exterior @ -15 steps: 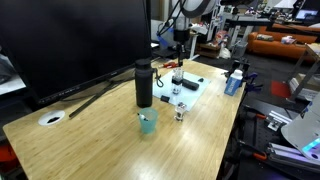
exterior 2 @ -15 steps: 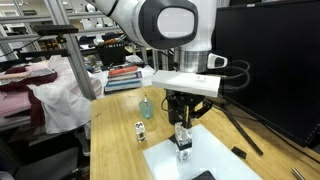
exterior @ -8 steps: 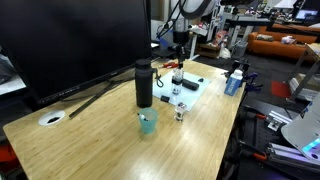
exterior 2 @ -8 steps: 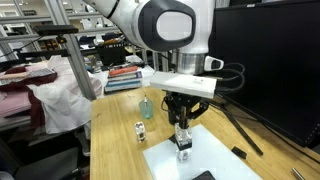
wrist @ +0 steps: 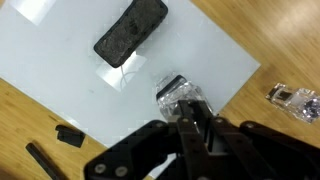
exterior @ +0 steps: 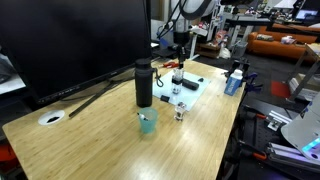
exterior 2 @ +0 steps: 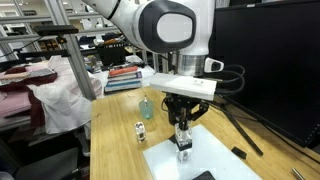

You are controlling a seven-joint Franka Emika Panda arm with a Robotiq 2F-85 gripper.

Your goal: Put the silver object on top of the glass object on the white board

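Above the white board, the wrist view reveals the claw clamped on the silver object.

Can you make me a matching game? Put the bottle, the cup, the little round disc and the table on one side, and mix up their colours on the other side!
Things:
1. bottle
2. cup
3. disc
4. table

Colours:
A. white
B. light brown
C. black
D. teal

Right pairs: 1-C, 2-D, 3-A, 4-B.
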